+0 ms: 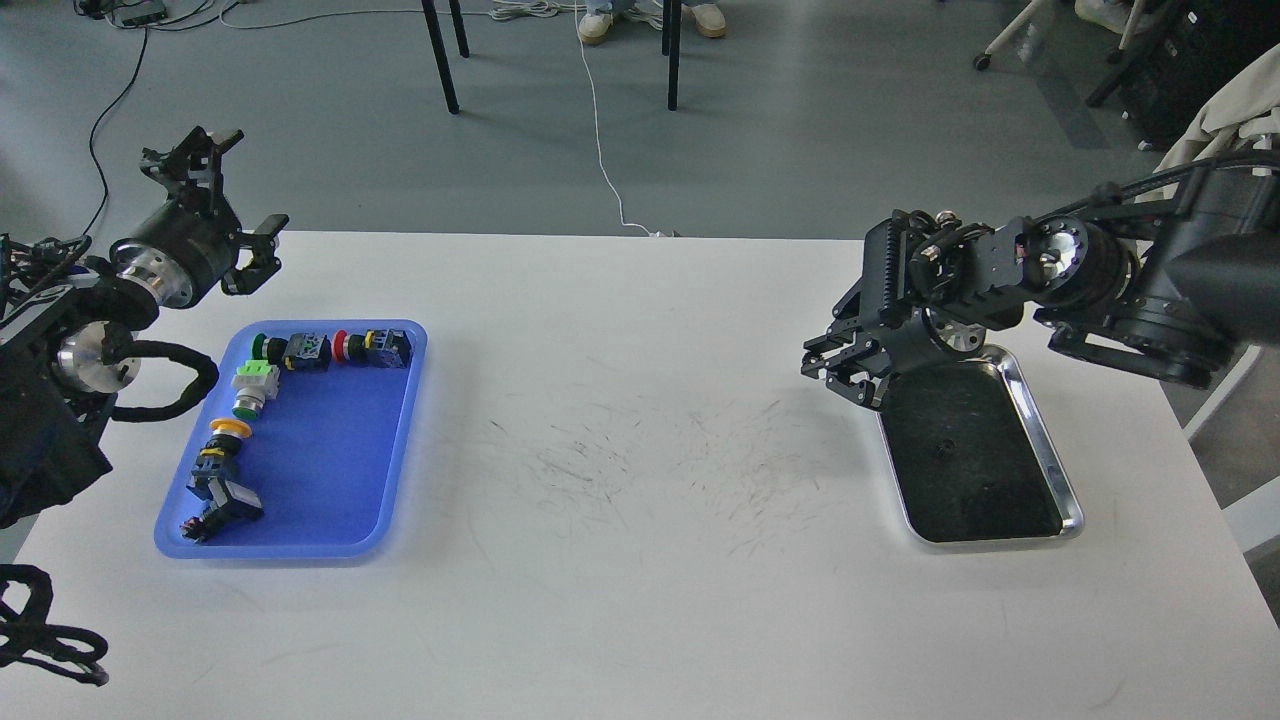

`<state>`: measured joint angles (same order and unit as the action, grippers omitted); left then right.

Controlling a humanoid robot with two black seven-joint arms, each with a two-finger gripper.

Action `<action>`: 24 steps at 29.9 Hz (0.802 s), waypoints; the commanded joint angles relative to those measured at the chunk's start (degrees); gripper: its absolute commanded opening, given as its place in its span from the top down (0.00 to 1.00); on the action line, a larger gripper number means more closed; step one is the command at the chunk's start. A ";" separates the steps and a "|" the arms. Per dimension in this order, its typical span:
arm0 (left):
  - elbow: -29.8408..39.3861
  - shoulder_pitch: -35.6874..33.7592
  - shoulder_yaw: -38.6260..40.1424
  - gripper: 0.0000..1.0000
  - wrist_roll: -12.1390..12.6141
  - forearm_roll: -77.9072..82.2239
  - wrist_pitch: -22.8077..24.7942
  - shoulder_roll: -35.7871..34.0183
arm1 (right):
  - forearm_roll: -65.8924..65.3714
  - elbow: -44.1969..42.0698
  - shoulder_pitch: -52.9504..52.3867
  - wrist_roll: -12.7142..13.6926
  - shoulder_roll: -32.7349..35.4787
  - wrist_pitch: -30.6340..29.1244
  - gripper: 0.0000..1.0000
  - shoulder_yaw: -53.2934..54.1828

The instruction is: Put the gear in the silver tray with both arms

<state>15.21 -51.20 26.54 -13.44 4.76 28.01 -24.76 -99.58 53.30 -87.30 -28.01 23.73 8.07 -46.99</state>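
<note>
The gear is several push-button switches (305, 352) lying in a blue plastic tray (330, 460) at the table's left: green, red and yellow caps on black or white bodies. The silver tray (1045, 425), with a dark floor, lies at the right and holds nothing. My left gripper (235, 195) is raised behind the blue tray's far left corner, its fingers spread wide and empty. My right gripper (840, 372) hangs over the silver tray's far left corner, pointing left and down. Its claws stand slightly apart with a small clear piece between them.
The white table (620, 450) has scuff marks in its middle. Chair legs (440, 55), a white cable (600, 130) and a person's feet are on the grey floor beyond the far edge. Cloth-covered equipment stands at the far right.
</note>
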 commanded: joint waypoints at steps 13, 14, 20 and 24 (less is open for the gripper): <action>0.00 1.01 0.00 0.01 0.00 0.07 -0.01 0.24 | 0.00 -9.00 9.42 0.01 5.89 0.55 0.96 0.50; 0.00 1.19 0.00 0.01 0.00 -0.01 -0.01 0.24 | 0.00 -9.53 9.86 0.01 5.71 0.63 0.96 0.50; 0.09 1.28 0.00 0.01 0.00 -0.02 -0.01 0.24 | 0.00 -10.77 11.36 0.01 4.48 0.64 0.95 1.11; 0.00 1.28 0.00 0.01 -0.09 -0.02 -0.01 0.24 | 0.00 -10.59 11.62 0.01 3.95 0.64 0.93 1.11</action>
<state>15.21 -49.92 26.54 -13.45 4.76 28.00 -24.52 -99.58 42.55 -75.87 -28.00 28.17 8.71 -45.90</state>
